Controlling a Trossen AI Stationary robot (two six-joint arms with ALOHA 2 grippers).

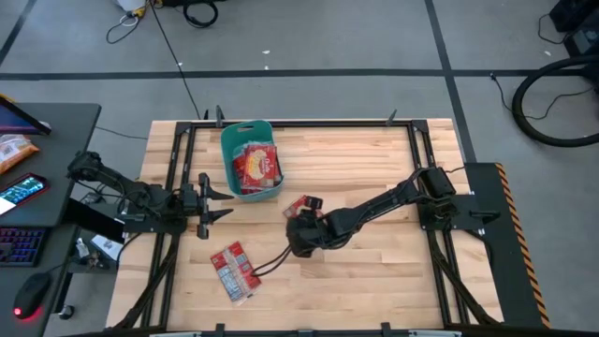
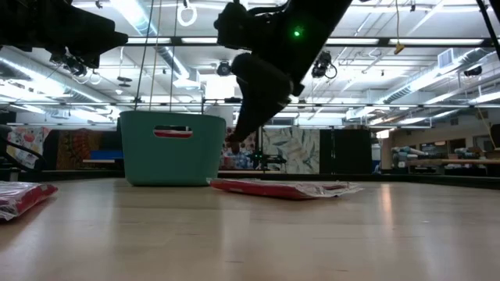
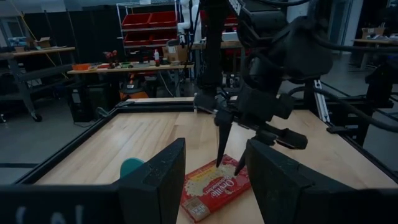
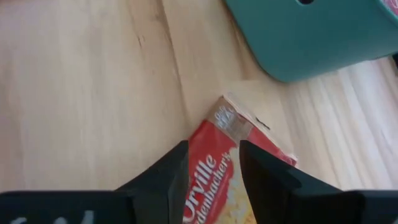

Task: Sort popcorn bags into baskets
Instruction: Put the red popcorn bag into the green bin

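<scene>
Mid-tabletop (image 1: 374, 271), right claw (image 1: 306, 208) is down over a popcorn bag (image 1: 302, 205) lying flat just beside the teal basket (image 1: 227, 150), fingers (image 4: 168, 174) parted either side of the bag's end, not clamped. Basket holds more bags (image 1: 256, 167). One more bag lies near the front edge. Left claw (image 1: 221, 201) hovers open by the basket

This is a large robotics lab or workshop. Long strip lights (image 2: 437, 78) hang under an open industrial ceiling, cables (image 1: 552, 103) trail over a grey concrete floor marked with tape lines, and shelving with red storage bins (image 3: 146, 18) stands behind cluttered workbenches (image 3: 118, 70). A desk (image 1: 47, 178) with a backlit keyboard (image 1: 19, 248) and mouse (image 1: 31, 298) sits beside the wooden table (image 1: 393, 271).
</scene>
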